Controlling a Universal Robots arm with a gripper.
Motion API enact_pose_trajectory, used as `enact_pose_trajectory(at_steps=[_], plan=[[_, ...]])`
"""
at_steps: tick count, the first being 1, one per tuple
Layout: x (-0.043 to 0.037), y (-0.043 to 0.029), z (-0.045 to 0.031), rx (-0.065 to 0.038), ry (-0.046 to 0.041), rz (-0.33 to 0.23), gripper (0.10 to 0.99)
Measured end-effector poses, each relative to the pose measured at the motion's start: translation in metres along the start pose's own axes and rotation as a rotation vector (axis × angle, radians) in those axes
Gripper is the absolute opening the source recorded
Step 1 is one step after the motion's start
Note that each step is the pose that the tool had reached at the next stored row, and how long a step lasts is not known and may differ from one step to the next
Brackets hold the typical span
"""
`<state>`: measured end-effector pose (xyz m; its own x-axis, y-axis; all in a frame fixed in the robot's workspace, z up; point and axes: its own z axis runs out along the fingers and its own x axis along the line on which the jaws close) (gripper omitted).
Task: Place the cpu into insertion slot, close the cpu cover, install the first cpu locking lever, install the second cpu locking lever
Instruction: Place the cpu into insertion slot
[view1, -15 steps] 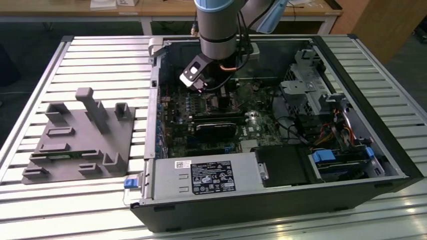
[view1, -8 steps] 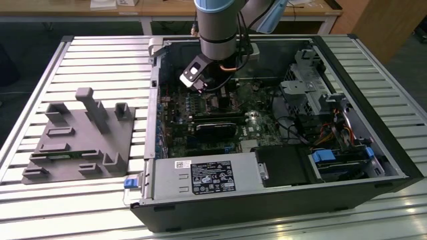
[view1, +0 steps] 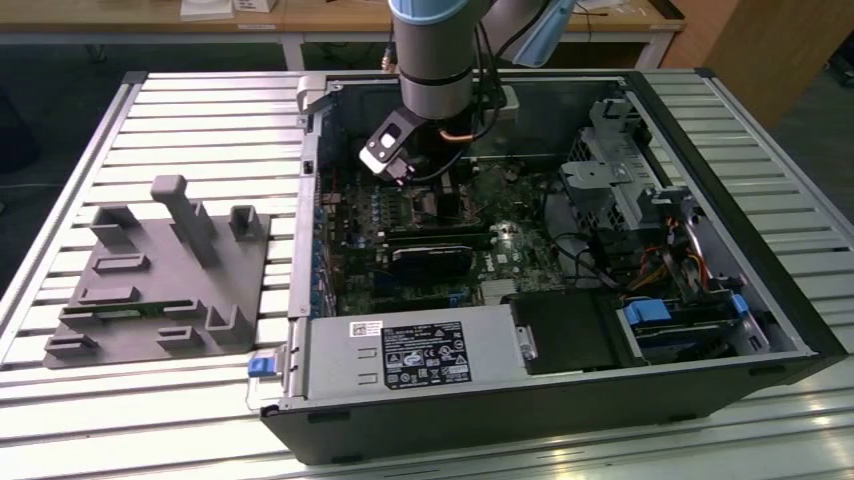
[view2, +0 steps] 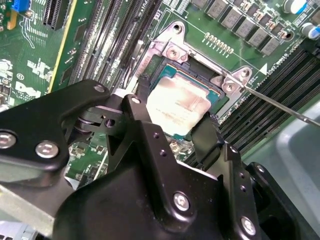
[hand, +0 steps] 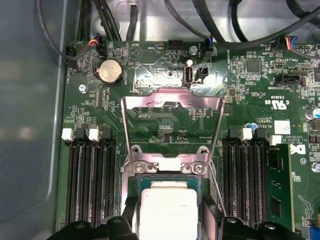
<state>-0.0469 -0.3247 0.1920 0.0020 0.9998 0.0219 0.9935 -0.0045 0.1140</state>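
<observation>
**Chip at the socket, cover up**

Setup: slatted table, with an open computer case lying on it and a green board inside. On the board the cover is swung up and back, the board showing through its window, so the socket is open. The chip sits within the socket's silvery rim, pale top up. I cannot tell whether it is fully bedded or just above the contacts.

Step in hand, my reading: seating the chip. To do it well, keep the chip level with its edges square to the rim. Bring it straight down with no sideways slide, and let go only once it lies flat all round.

Pose: the arm comes down near vertical into the back part of the case in the exterior view. The gripper points at the socket, fingers open at two opposite edges of the chip.
</observation>
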Motion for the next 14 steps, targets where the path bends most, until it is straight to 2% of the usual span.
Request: enact_pose_trajectory(at_steps=[7, 14], plan=[[0.0003, 0.0013, -0.0113, 0.000, 0.0000, 0.000, 0.616], [0.0003, 0.0014, -0.0118, 0.000, 0.0001, 0.000, 0.600]])
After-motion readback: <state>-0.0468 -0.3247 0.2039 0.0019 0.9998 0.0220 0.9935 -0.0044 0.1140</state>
